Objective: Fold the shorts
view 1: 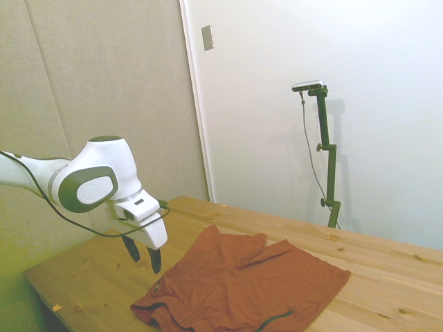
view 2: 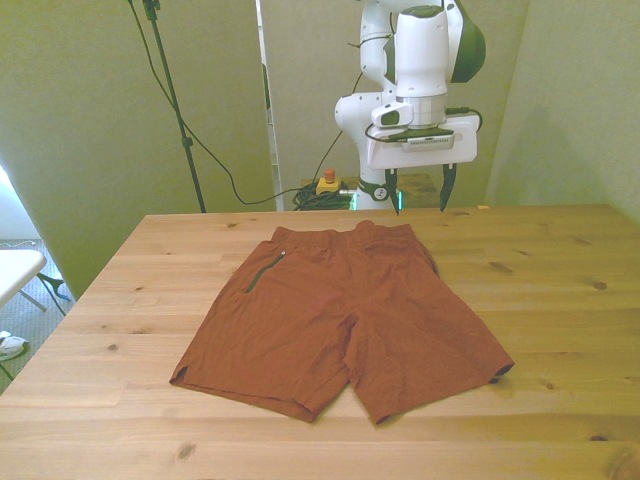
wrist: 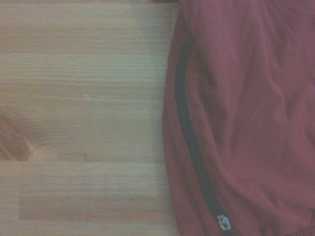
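Observation:
The rust-orange shorts (view 2: 340, 320) lie spread flat in the middle of the wooden table (view 2: 560, 260), waistband toward the far edge, both legs toward the near edge. A dark zip pocket (view 2: 265, 272) shows on the front view's left half. My gripper (view 2: 420, 203) hangs open and empty a little above the table's far edge, just behind the waistband's right end. In the side view the gripper (view 1: 144, 263) hovers beside the shorts (view 1: 242, 283), not touching them. The wrist view shows the shorts' edge (wrist: 246, 113), a dark zip (wrist: 192, 142) and bare table (wrist: 83, 113).
Bare wood surrounds the shorts on all sides (view 1: 387, 270). Behind the table, cables and a yellow box with a red button (view 2: 326, 182) lie beside my base. A white table corner (view 2: 15, 270) sits at the front view's left edge.

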Controlling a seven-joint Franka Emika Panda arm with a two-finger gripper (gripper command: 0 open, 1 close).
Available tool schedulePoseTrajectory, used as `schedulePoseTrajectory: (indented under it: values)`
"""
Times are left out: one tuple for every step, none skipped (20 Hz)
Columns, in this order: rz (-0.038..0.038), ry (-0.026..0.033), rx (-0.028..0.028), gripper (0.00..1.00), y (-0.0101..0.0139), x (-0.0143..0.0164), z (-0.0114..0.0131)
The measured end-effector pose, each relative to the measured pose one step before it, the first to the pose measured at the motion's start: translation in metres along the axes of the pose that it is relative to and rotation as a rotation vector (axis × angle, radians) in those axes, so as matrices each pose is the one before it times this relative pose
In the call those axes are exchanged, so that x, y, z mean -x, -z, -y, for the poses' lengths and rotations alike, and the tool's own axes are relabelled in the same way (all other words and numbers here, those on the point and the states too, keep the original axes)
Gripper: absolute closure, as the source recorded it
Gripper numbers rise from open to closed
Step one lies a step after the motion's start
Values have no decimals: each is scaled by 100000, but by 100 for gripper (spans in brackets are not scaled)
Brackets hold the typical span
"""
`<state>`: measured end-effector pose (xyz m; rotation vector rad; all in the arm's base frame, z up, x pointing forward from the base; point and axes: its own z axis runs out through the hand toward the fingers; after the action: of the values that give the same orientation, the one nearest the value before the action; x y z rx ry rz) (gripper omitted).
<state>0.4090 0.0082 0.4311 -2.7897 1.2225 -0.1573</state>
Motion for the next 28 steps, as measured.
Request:
schedulePoseTrajectory:
  values:
    - [-63, 129, 167, 0, -31, -23, 14]
    - [-566, 730, 873, 0, -85, -39, -22]
    - [-1031, 1158, 1053, 0, -15, -43, 64]
    - [-3222, 2623, 2803, 0, 81, 14, 408]
    - [-3638, 2558, 3283, 0, -4, 333, 775]
    - [-3751, 2624, 3528, 0, -148, 692, 1098]
    - [-4036, 2425, 3456, 0, -176, 1040, 1302]
    - [-4103, 2501, 3272, 0, -119, 1052, 1190]
    - [-3967, 2288, 2831, 0, -11, 1042, 1073]
    - [-3414, 2000, 2464, 0, 40, 978, 869]
    - [-2843, 1687, 2671, 0, 43, 857, 633]
    - [-2387, 1675, 2868, 0, 43, 751, 430]
    - [-1985, 1596, 2608, 0, 50, 725, 385]
    - [-1345, 1604, 1959, 0, 80, 706, 383]
    - [-906, 1716, 1864, 0, 66, 714, 354]
    - [-414, 1582, 1532, 0, 64, 714, 306]
    - [-992, 1453, 1915, 0, 34, 646, 204]
    - [-1190, 1342, 1997, 0, -47, 663, 135]
    - [-1148, 1188, 1946, 0, -155, 598, 84]
    - [-826, 917, 1558, 0, -228, 631, 76]
    - [-328, 996, 1468, 0, -358, 687, 75]
    - [-496, 987, 1065, 0, -345, 623, 83]
    - [-102, 873, 1013, 0, -399, 609, 52]
    - [-309, 793, 1190, 0, -354, 525, -12]
    - [91, 525, 1280, 0, -307, 429, -52]
    - [3, 335, 1139, 0, -246, 279, -77]
    - [-641, 523, 1528, 0, -219, 122, -129]
    - [-507, 508, 1631, 0, -298, 87, -172]
